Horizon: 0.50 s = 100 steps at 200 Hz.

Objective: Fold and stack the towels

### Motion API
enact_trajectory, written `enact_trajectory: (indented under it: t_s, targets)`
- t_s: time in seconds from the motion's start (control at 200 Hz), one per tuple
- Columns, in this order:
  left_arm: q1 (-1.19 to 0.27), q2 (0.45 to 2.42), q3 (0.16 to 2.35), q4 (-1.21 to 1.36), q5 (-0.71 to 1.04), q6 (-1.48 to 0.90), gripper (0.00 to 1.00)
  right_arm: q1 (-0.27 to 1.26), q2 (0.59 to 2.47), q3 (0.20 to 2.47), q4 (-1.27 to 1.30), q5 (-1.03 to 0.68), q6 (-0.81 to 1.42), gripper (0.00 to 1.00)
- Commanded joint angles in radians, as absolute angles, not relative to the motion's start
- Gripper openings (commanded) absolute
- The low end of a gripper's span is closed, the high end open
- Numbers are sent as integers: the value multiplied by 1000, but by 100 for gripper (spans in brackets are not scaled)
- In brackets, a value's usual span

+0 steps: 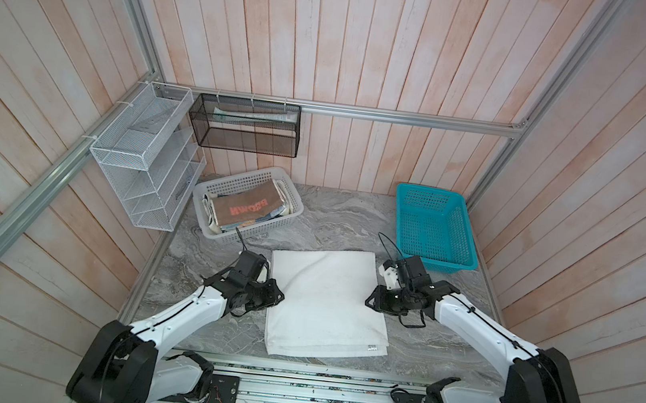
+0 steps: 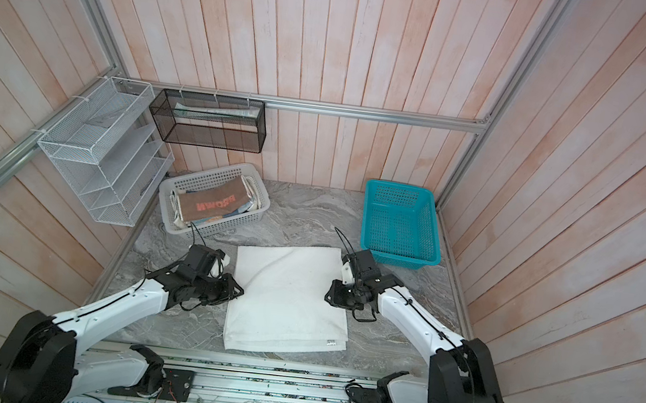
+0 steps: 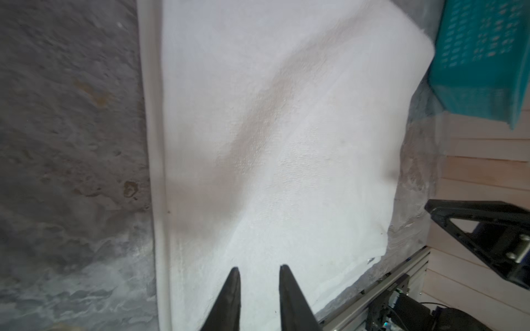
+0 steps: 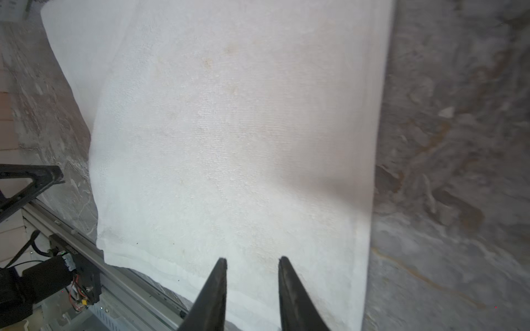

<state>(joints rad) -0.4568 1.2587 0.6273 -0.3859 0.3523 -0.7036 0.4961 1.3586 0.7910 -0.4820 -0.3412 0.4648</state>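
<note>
Grey marbled table (image 1: pixel 335 221) carries everything here, and a metal rail (image 1: pixel 331 396) runs along its near edge, behind both arms. Between the two grippers lies the white towel (image 1: pixel 326 299), folded flat in several layers; the stacked edges and a small tag show at its near side, and a soft crease crosses its far part. The left gripper (image 3: pixel 259 268) stands at the left edge of this towel, its two dark fingers parted with only cloth showing in the gap. The right gripper (image 4: pixel 252 258) stands at the opposite edge, and its fingers are also apart and hold nothing. Both pairs of tips point inward over the towel, toward each other. I cannot tell if the tips touch the cloth. Beyond the left fingers, farther back, a grey basket (image 1: pixel 248 185) holds the other towels, with a brown towel (image 1: pixel 247 208) with salmon letters on top. Beyond the right fingers a teal basket (image 1: pixel 431 190) sits just past the far right corner of the white towel. Behind the grey basket, a white wire rack (image 1: pixel 142 155) and a black mesh box (image 1: pixel 244 126) hang on the plank wall (image 1: pixel 373 49).
</note>
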Motion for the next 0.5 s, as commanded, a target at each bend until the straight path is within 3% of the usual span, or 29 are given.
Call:
enact_trajectory:
  t_s: [0.0,0.2,0.495]
  targets:
    - [-538,1346,705,-393,288,-652,26,585,1473,840,-341,-370,465,31]
    - [-654,1365,647,-417,226,-713,25,683,1750,983,-319,-362,426,28]
    - [-578,1470,649,-333,240,-675,26,626,1906,1079,-371,-298,379,24]
